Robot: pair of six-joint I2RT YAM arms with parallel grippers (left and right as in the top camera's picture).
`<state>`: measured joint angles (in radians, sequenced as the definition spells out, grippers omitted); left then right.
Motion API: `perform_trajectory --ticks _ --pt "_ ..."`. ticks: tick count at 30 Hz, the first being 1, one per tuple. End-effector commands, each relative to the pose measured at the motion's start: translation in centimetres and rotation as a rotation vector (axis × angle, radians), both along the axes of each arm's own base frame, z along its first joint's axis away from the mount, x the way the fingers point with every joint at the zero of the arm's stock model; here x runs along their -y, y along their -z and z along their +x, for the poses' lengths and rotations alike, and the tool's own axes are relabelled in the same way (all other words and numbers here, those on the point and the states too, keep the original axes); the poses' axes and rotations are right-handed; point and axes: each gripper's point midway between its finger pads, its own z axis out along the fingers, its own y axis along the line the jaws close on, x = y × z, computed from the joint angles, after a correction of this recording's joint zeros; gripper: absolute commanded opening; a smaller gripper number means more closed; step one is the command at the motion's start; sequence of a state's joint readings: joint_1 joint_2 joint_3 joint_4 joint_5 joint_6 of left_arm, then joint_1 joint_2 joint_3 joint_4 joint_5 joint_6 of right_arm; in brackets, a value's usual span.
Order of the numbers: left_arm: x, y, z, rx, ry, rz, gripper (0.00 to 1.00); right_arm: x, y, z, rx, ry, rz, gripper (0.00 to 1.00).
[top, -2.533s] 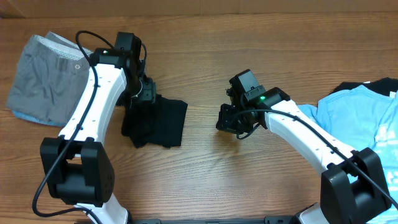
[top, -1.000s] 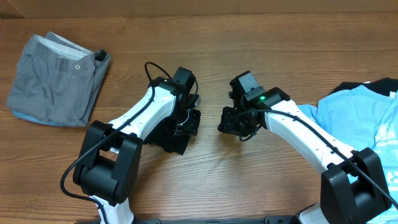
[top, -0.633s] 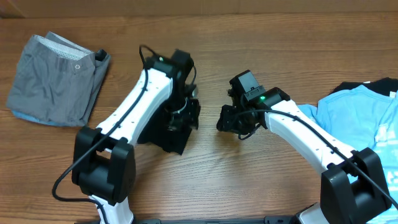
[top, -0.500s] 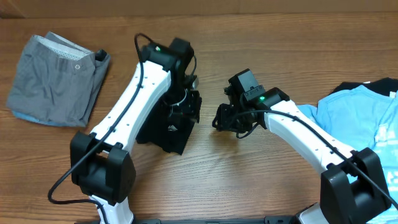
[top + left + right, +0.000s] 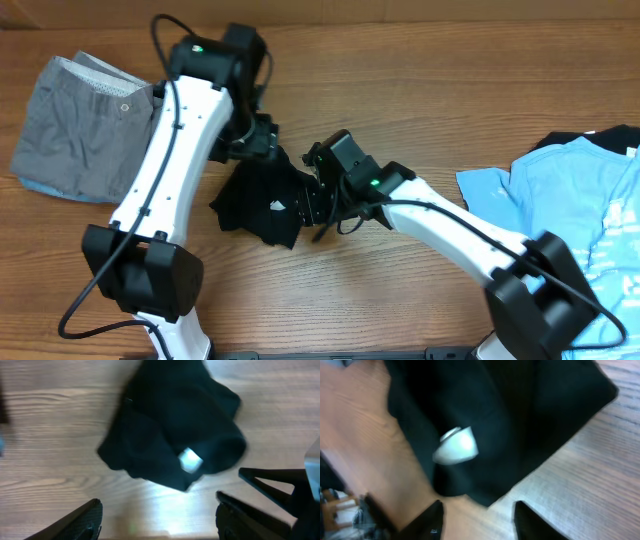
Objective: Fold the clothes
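Overhead: crumpled black fabric T-shirt [image 5: 262, 200] lying mid brown wood-grain worktop [image 5: 430, 80], right edge hidden under right hand [image 5: 479, 506]; light blue printed T-shirt [image 5: 560, 190] cut off at frame edge. Left hand [image 5: 159, 502] and right hand spread, gripping nothing. Wrist views blurred.

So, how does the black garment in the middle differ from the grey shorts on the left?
Colour: the black garment is black with a small white tag; the grey shorts are grey.
Pose: the black garment lies bunched in an uneven heap; the grey shorts lie flat and neat.
Place: the black garment is mid-table, the grey shorts near the left edge.
Both are soft cloth resting on the wooden table.
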<state>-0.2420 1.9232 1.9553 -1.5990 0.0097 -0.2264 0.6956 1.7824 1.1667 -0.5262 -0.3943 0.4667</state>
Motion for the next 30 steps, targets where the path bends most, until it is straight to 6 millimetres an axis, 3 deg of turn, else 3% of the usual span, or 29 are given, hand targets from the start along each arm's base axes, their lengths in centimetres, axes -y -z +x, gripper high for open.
perform_trajectory --ticks 1,4,8,14,22,27,30 --pt "-1.9 0.5 0.5 0.0 0.011 0.001 0.77 0.0 2.2 1.2 -0.032 0.068 -0.034 0.31" --pt "-1.3 1.3 0.1 -0.036 0.056 -0.096 0.77 0.3 2.8 1.8 -0.016 0.086 -0.056 0.15" --pt "-0.3 3.2 -1.1 -0.099 0.098 -0.176 0.77 1.5 3.1 2.4 -0.023 0.118 -0.084 0.04" --pt "1.2 6.9 -2.0 -0.144 0.099 -0.261 0.77 5.1 4.4 2.8 -0.083 0.236 -0.192 0.04" --pt "4.4 12.4 -4.0 -0.175 0.097 -0.445 0.69 5.2 4.4 2.9 -0.082 0.239 -0.194 0.04" --pt "5.0 16.6 -5.6 -0.167 0.103 -0.444 0.67 5.2 4.4 2.8 -0.085 0.238 -0.197 0.04" --pt "5.5 18.1 -6.0 -0.142 0.124 -0.447 0.67 5.3 4.5 2.8 -0.088 0.239 -0.2 0.14"
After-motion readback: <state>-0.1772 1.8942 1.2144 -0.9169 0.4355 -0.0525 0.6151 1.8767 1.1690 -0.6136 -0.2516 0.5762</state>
